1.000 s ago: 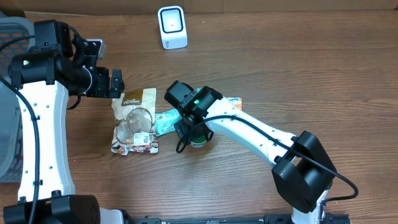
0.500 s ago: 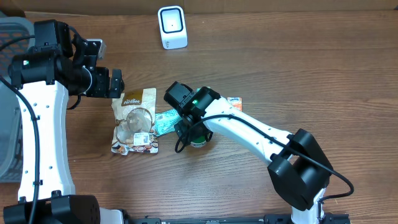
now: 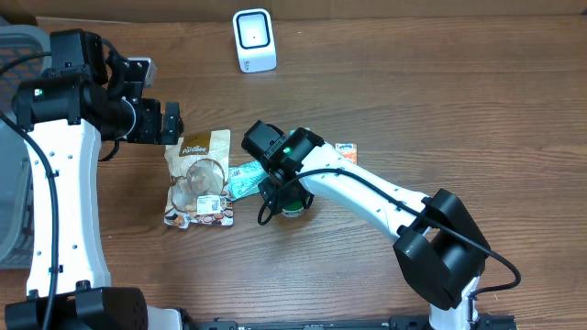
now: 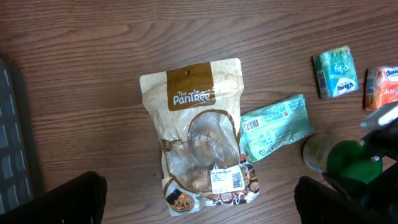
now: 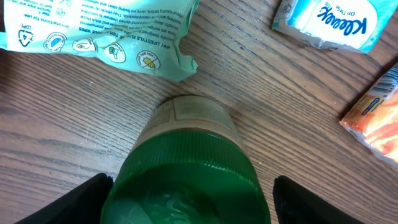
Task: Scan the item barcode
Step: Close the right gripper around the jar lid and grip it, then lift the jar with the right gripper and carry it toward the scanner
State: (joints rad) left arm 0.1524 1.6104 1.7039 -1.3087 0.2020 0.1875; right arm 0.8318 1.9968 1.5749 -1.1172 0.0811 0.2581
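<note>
PanTree pouch (image 4: 199,146) flat on table (image 3: 477,110), teal packet (image 4: 275,126) just beside; tissue pack (image 4: 336,73), orange packet (image 4: 384,87) near.

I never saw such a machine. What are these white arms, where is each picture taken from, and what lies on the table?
These are two robot arms, each ending in a two-finger gripper. One picture looks down from above; the other two come from cameras on the wrists. On the table lie a brown pouch, a green packet, a green-lidded jar, a tissue pack and an orange packet; a white scanner stands at the back. The left gripper is open above the pouch, holding nothing. The right gripper has a finger on each side of the jar's lid; whether it grips yet, I cannot tell.
</note>
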